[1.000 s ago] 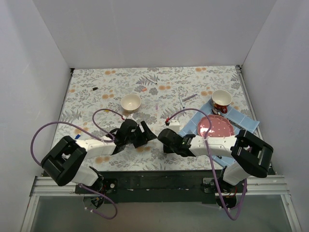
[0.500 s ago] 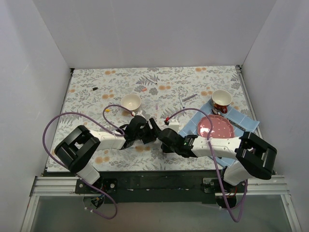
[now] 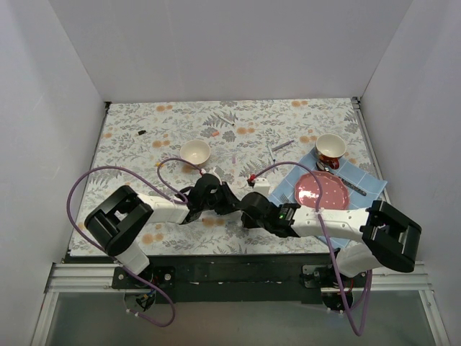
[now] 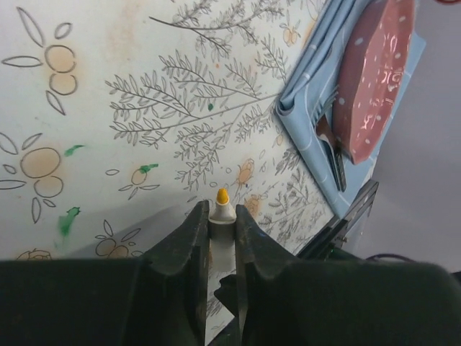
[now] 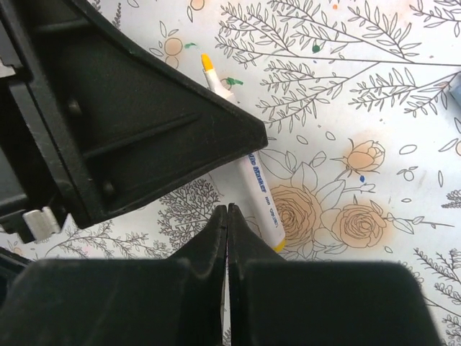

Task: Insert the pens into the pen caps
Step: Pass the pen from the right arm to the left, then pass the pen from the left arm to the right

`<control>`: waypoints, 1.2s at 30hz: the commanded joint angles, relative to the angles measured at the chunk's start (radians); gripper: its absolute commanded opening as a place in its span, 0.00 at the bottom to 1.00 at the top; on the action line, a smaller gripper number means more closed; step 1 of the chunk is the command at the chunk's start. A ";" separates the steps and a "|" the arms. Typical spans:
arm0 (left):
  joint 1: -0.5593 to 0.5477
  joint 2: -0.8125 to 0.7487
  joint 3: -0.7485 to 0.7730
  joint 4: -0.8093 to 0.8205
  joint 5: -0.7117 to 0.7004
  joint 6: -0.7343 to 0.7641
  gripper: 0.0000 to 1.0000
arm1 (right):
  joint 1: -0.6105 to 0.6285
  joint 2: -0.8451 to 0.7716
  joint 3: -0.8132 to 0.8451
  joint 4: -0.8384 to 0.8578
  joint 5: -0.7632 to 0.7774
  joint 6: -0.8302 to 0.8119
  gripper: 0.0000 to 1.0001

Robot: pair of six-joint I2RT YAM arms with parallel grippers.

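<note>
Orange-yellow-nibbed marker pen (image 4: 222, 205) is lying lengthwise between the fingers of the left gripper (image 4: 222, 216), nib pointing forward, low over the floral tablecloth (image 5: 346, 108) mid-table | left gripper is clamping its barrel | right gripper (image 5: 227, 213), pinched closed with nothing visible held, is pointing just beside the pen's tail | both arms are reaching inward.

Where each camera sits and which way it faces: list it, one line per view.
Top external: above and behind the arm bases, looking down on the floral cloth; both arms show, left gripper and right gripper close together mid-table.
Left wrist: on the left arm, looking along its fingers, shut on the yellow-tipped pen, toward the pink plate.
Right wrist: on the right arm, looking down past its shut fingers at the cloth.
Shared: both wrist views show the pen.
</note>
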 commanded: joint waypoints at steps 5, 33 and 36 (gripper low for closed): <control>-0.004 -0.110 -0.030 0.049 0.069 -0.008 0.00 | 0.008 -0.085 -0.046 0.025 -0.043 -0.028 0.21; -0.005 -0.486 -0.116 0.115 0.410 0.207 0.00 | 0.002 -0.599 -0.244 0.224 -0.477 -0.243 0.55; -0.005 -0.504 -0.111 0.104 0.419 0.216 0.00 | 0.003 -0.596 -0.252 0.241 -0.482 -0.244 0.55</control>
